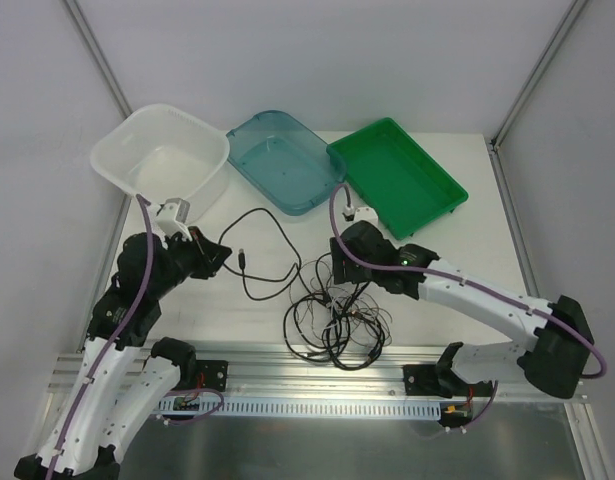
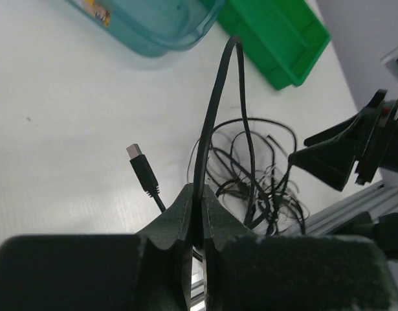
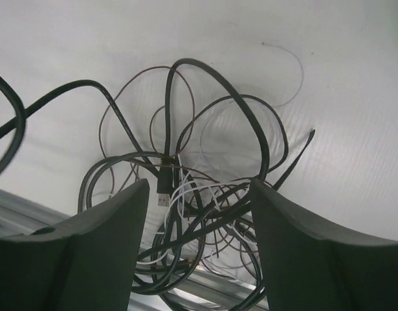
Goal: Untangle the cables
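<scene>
Left gripper (image 2: 197, 197) clenched on black cable (image 2: 215, 97); right gripper (image 3: 199, 210) spread wide over cables (image 1: 332, 315), tangled bottom centre by table (image 1: 477, 230) edge.

Three containers are sitting in a row along the far side of the counter (image 1: 457, 250): a white tub (image 1: 109, 160) left, a teal tray (image 1: 287, 165) in the middle, a green tray (image 1: 397, 175) right, neighbours apparently touching. A metal rail (image 1: 317, 385) is running along the near edge.
</scene>
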Controlling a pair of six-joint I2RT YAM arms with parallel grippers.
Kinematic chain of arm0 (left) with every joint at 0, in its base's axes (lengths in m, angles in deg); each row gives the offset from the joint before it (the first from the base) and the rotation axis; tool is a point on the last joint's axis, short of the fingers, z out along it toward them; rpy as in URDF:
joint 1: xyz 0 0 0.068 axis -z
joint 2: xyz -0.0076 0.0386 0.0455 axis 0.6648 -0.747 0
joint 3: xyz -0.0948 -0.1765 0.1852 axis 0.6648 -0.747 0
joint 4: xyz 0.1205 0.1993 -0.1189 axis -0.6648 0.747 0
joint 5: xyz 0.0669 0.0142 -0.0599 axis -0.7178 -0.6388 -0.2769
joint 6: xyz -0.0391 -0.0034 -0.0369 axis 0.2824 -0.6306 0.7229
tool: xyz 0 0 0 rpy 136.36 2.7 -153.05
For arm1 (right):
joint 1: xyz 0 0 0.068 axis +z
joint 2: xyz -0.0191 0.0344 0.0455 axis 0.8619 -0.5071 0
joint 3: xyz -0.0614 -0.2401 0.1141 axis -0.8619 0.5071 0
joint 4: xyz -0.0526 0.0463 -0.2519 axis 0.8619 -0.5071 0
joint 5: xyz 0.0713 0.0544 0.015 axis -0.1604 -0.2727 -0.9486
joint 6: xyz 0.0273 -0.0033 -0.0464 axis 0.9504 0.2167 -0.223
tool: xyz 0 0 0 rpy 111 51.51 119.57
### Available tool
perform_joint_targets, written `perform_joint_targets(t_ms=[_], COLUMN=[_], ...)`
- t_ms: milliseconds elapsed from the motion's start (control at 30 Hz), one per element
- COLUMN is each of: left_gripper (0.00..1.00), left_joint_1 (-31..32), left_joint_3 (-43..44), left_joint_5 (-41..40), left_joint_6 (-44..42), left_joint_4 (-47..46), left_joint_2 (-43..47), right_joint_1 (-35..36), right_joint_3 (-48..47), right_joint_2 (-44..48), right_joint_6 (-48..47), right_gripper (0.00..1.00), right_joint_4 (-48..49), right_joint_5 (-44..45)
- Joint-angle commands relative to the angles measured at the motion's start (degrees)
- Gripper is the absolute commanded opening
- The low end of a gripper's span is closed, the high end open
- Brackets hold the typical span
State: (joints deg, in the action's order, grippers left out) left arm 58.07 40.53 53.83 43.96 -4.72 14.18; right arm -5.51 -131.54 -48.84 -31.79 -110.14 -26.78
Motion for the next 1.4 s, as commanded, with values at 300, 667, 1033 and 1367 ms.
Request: perform_joint_targets(t_ms=[300,667,1033,1367], left_gripper=[0.0,0.0,0.0,0.3], left_joint_1=[-0.5,-0.5,-0.5,-1.4], left_joint_3=[43.4,49.7,20.3,7.3], left_joint_5=[2.2,1.0,-27.7,-39.6], left_joint_6=[4.8,7.6,2.2,7.0], left_joint_4=[0.1,0.5,4.3,3.8], left_joint_2=[-13.9,-17.4,-12.0,-23.4], right_joint_1=[0.9,1.0,3.4,7.2], right_joint_3=[8.8,13.0,17.3,15.2], right_joint_2=[16.7,12.4,7.3,3.7], right_joint_6=[-5.2,-5.5,-0.2,0.0], right_gripper=[0.66,0.66,0.66,0.66], right_joint_4=[7.5,23.6,22.5,19.5], right_joint_5=[-1.9,-11.4,-8.2,-6.5])
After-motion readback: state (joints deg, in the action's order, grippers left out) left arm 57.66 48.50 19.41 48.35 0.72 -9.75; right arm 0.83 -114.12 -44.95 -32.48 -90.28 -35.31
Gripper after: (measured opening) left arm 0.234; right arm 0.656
